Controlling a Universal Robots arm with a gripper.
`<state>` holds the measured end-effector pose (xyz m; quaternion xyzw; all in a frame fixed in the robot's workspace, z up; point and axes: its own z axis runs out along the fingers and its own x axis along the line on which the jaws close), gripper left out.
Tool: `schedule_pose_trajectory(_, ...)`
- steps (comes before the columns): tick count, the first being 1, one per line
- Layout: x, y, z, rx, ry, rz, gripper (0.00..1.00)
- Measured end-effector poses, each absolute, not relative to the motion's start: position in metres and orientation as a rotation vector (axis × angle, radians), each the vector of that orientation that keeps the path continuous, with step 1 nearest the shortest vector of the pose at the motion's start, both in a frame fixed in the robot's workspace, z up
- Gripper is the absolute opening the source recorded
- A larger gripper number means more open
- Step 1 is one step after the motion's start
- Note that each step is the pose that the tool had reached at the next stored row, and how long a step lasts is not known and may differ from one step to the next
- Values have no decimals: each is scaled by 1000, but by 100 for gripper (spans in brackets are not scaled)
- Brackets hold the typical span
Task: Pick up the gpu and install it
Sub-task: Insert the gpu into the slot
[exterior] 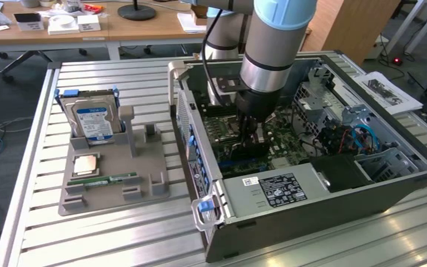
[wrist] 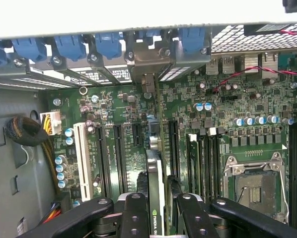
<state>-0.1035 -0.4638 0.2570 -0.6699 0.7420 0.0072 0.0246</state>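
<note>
Dark gpu stood edge-on, pincer clamped on it, lined over a motherboard slot for seating.

We see a grey moulded plastic holder tray just beside the open black computer case. Upright at the tray's far end stands a blue-labelled silver hard drive. Nearer on the tray lie a small green RAM stick and a square copper-toned processor chip.
</note>
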Motion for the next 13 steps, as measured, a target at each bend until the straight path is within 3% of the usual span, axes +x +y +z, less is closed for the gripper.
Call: schedule_pose_trajectory(13, -104, -464, 256, -2072, 2296, 22, 27)
